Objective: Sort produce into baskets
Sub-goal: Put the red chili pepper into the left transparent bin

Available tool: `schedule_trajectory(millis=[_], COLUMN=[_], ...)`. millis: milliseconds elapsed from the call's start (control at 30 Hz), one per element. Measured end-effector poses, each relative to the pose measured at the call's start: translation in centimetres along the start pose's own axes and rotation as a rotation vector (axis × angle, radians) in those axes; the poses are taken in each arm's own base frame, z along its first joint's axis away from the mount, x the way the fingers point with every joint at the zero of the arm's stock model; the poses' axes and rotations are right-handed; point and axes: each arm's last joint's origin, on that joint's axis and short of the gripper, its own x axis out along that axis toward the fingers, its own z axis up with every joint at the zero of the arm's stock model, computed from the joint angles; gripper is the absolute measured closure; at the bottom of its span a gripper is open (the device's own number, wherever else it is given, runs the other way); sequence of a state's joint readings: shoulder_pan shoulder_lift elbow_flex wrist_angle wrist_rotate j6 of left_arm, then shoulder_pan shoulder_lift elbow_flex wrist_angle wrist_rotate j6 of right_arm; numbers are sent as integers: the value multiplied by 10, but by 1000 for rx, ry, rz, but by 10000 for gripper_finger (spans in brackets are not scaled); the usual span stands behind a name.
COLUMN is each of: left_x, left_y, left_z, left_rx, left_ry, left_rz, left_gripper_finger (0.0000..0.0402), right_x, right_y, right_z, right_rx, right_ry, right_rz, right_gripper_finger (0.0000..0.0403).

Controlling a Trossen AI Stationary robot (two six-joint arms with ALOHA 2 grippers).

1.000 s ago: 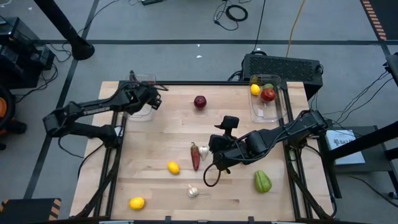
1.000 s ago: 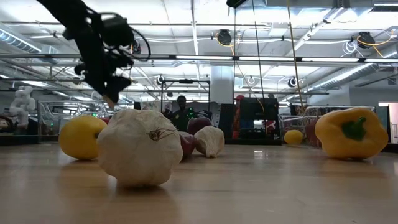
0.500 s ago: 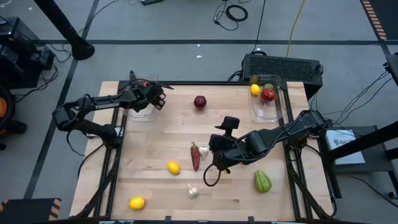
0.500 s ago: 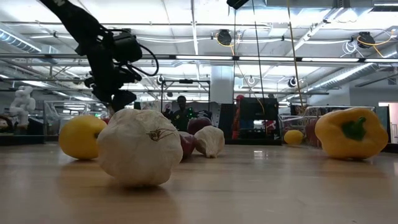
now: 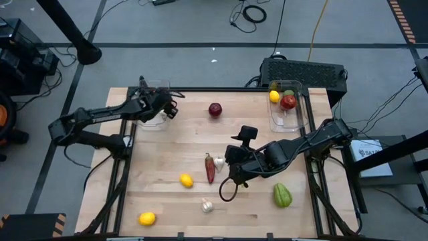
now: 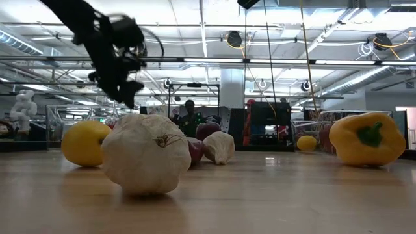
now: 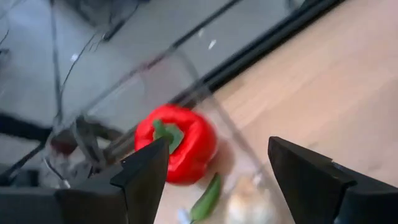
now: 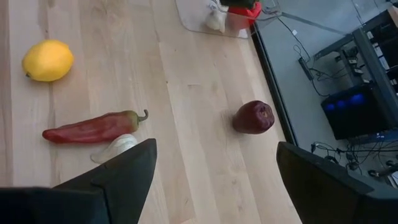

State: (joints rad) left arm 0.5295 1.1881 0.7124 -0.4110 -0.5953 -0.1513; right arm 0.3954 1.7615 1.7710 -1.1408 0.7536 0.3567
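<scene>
The left gripper (image 5: 172,107) has swung back, fingers wide and empty, above the basket's (image 7: 186,68) red pepper (image 7: 177,151).

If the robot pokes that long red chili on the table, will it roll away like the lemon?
Probably not far. The red chili is long, thin and slightly curved with a hooked stem, so it would likely spin or slide rather than roll. The lemon is rounder and more apt to roll. The chili looks slim, so it is probably light.
</scene>
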Motion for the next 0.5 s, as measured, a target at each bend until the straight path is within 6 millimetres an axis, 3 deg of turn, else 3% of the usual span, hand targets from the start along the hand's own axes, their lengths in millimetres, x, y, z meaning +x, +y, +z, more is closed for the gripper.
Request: schedule_trajectory(millis=[300,500], left_x=[-87,-123], left_y=[-5,-4], left_z=[0,-9], left_rx=[-22,8], left_ry=[-305,-416], left_rz=[-328,-489], left_gripper_finger=[121,120], right_x=[8,35], right_y=[12,35], right_z=[-8,-27], right_rx=[22,-32], right_ry=[41,47], right_rz=[111,208], right_gripper_finger=[81,81])
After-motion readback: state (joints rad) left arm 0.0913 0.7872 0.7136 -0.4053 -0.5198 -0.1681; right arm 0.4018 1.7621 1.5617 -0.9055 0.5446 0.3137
